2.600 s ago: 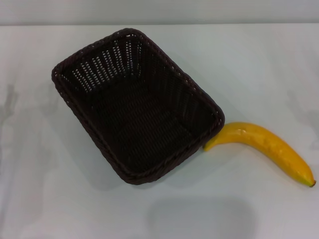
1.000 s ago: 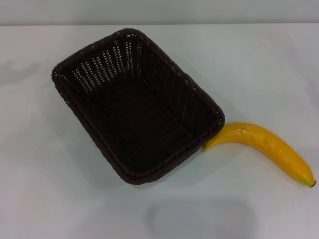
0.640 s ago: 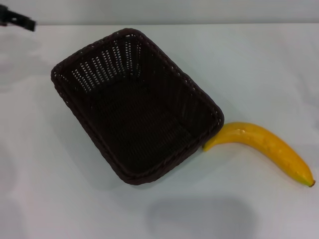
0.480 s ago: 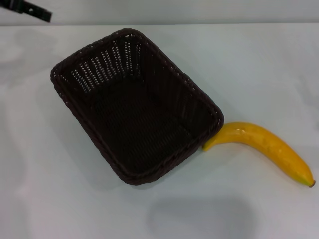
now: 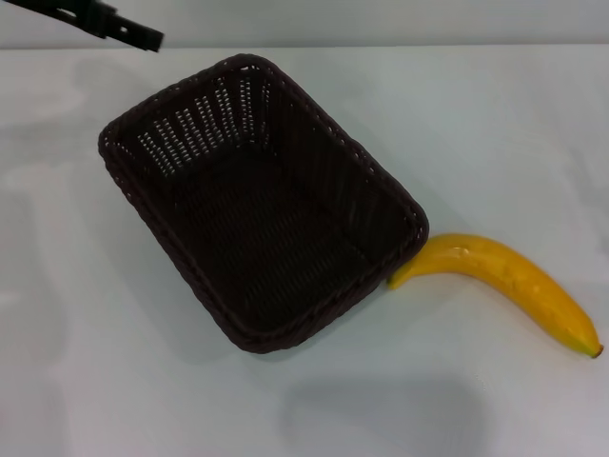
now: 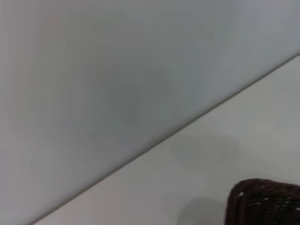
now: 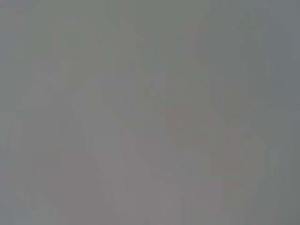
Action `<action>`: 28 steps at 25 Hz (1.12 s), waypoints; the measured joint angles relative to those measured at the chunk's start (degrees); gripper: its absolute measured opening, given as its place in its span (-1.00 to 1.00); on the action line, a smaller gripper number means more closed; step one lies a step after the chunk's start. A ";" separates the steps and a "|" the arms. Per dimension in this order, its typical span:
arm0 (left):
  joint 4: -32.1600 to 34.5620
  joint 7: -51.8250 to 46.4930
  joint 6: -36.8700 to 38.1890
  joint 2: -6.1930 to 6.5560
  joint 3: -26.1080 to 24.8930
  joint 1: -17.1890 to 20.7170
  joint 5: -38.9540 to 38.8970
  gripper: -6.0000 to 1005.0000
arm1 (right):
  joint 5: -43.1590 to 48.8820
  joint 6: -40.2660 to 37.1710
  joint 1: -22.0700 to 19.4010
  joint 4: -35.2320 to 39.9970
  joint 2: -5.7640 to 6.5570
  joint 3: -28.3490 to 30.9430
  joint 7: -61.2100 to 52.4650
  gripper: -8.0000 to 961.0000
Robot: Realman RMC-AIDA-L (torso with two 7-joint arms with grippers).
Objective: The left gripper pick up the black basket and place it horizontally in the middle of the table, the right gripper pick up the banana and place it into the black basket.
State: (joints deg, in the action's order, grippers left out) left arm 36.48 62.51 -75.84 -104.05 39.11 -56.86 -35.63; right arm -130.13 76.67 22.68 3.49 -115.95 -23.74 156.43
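Left gripper (image 5: pixel 143 38) is just poking in at the far left corner, above and well short of the black basket (image 5: pixel 257 205). Can't tell if it's open, but it's holding nothing. The basket sits skewed on the worktop (image 5: pixel 495 124) with the banana (image 5: pixel 504 286) touching its near-right corner. I'd grab the far rim by the corner, lift clear before rotating, so the banana doesn't get dragged along.
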 joint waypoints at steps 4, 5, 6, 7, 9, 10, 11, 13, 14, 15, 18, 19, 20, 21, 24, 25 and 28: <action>-2.42 2.70 1.95 -1.03 0.05 0.34 -0.26 0.76 | -0.03 0.12 1.09 -0.25 0.02 0.01 -0.03 0.78; -3.21 3.61 3.02 -1.48 0.06 0.54 -0.46 0.76 | -0.03 0.07 1.19 -0.32 0.02 0.01 -0.03 0.78; -3.71 5.39 4.52 -2.26 0.05 0.94 -0.94 0.76 | -0.04 -0.09 1.33 -0.44 0.02 0.01 -0.03 0.78; -3.99 7.04 5.47 -3.15 0.07 1.41 -1.31 0.76 | -0.04 -0.20 1.43 -0.52 0.02 0.01 -0.03 0.78; -4.04 11.01 6.64 -4.83 0.15 2.50 -2.40 0.76 | -0.04 -0.32 1.78 -1.07 -0.01 0.00 -0.03 0.78; -4.18 12.13 6.83 -5.31 0.14 2.87 -2.76 0.76 | -0.04 -0.29 1.95 -1.33 -0.03 -0.02 -0.04 0.78; -4.68 12.68 7.10 -5.49 0.16 3.05 -2.89 0.76 | -0.03 -0.20 2.08 -1.54 -0.04 -0.10 -0.07 0.78; -5.75 13.05 8.08 -5.64 0.17 3.19 -2.94 0.76 | 0.07 -0.02 2.20 -1.78 -0.05 -0.29 -0.22 0.78; -5.98 13.20 8.56 -5.66 0.17 3.27 -2.96 0.76 | 0.14 0.04 2.21 -1.81 -0.06 -0.36 -0.29 0.78; -6.12 13.29 8.97 -5.67 0.17 3.34 -3.05 0.76 | 0.18 0.09 2.14 -1.81 -0.06 -0.41 -0.37 0.78; -6.28 13.75 9.60 -5.75 0.17 3.73 -3.35 0.75 | 0.29 0.16 1.98 -1.95 -0.06 -0.51 -0.55 0.78; -6.29 14.01 9.85 -5.82 0.17 3.87 -3.37 0.75 | 0.37 0.24 1.97 -2.15 -0.07 -0.54 -0.55 0.78; -6.36 14.21 10.11 -5.90 0.17 3.99 -3.38 0.75 | 0.39 0.31 1.97 -2.27 -0.06 -0.55 -0.54 0.78; -6.68 14.45 10.67 -6.04 0.17 4.12 -3.38 0.75 | 0.40 0.59 1.96 -2.54 -0.07 -0.59 -0.52 0.78; -8.84 14.98 11.29 -5.93 0.73 3.81 -3.03 0.75 | 0.42 1.79 1.88 -2.91 -0.06 -0.61 -0.50 0.78; -9.44 15.22 11.48 -5.84 1.02 3.69 -2.95 0.75 | 0.42 2.26 1.81 -2.98 -0.07 -0.61 -0.50 0.78; -10.09 16.15 12.34 -5.89 1.53 3.76 -2.88 0.75 | 0.42 3.99 1.43 -3.31 -0.06 -0.61 -0.54 0.78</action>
State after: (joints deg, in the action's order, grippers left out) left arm 26.39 78.66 -63.51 -109.94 40.65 -53.10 -38.52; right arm -129.72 80.66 24.11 0.18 -116.02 -24.35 155.88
